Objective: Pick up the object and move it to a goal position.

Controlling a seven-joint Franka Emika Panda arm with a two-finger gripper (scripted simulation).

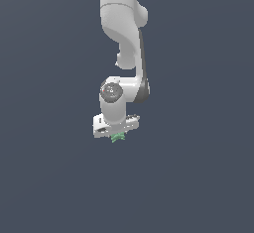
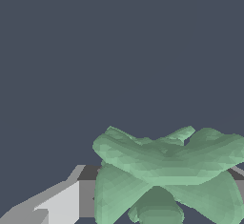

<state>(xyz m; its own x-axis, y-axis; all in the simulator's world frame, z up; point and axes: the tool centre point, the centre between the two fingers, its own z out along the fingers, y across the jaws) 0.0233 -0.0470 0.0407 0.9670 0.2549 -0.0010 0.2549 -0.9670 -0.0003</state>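
Note:
The object (image 1: 117, 138) is a small light-green jagged lump that pokes out just below the white hand of the arm in the exterior view. In the wrist view the object (image 2: 167, 170) fills the space between the fingers (image 2: 57, 204) and hides most of them. My gripper (image 1: 117, 134) points straight down and is shut on the object. The fingertips themselves are hidden by the hand and the lump.
The white arm (image 1: 124, 38) comes down from the top of the exterior view. A flat dark blue-grey surface (image 1: 198, 177) lies all around it.

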